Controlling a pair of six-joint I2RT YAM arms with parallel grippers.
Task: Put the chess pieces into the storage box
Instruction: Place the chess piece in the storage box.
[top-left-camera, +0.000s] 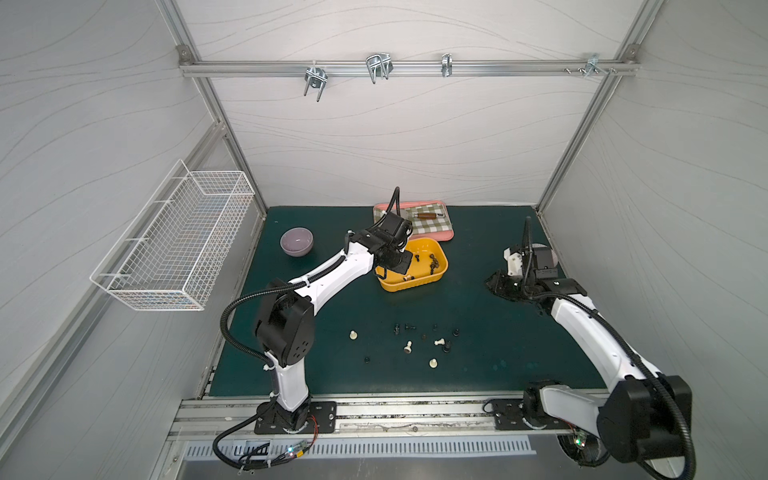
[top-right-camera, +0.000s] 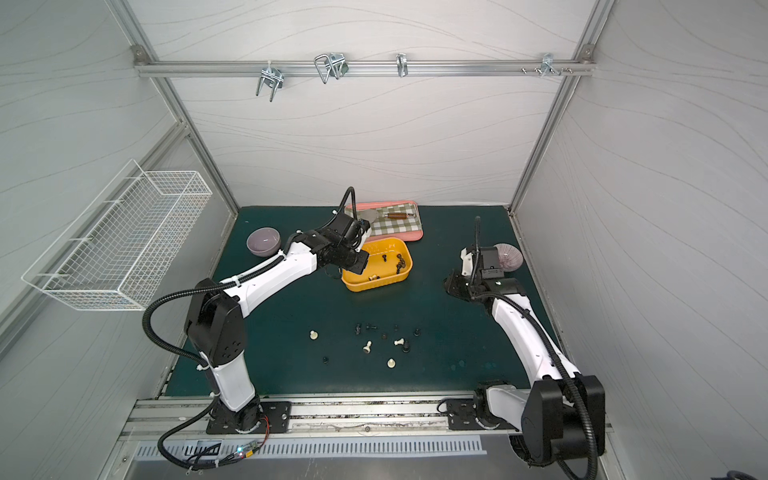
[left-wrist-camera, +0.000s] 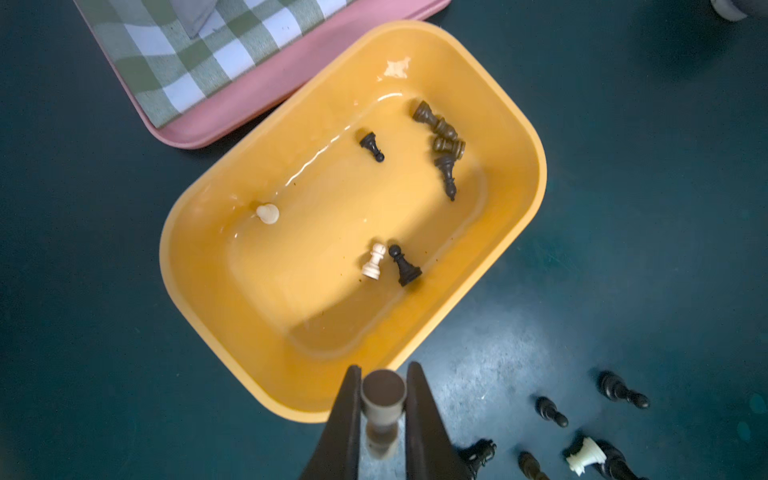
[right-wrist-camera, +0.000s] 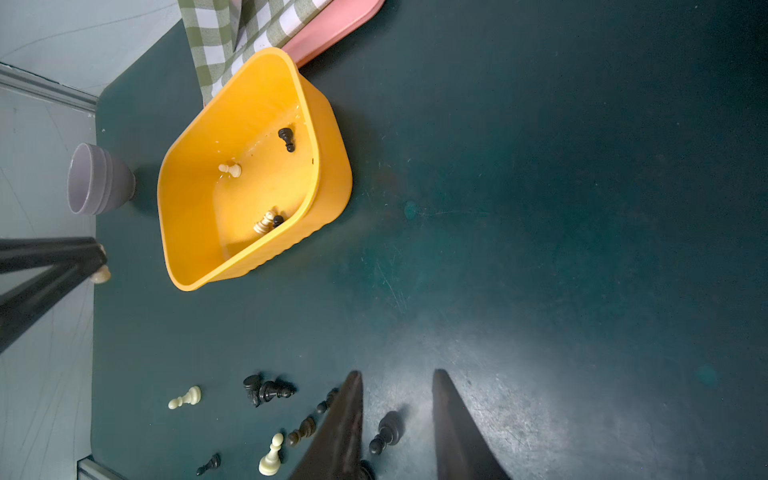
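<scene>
The yellow storage box sits mid-table. Several chess pieces lie in it: a dark cluster, a black pawn, and a white and a black pawn side by side. My left gripper hangs over the box's near-left rim, shut on a cream chess piece held base outward. More dark and cream pieces are scattered on the green mat toward the front. At the right of the mat, my right gripper is open and holds nothing; a black pawn lies on the mat below it.
A pink tray with a green checked cloth and a brown-handled tool touches the box at the back. A purple bowl stands at the back left, and another bowl behind the right arm. A white wire basket hangs on the left wall.
</scene>
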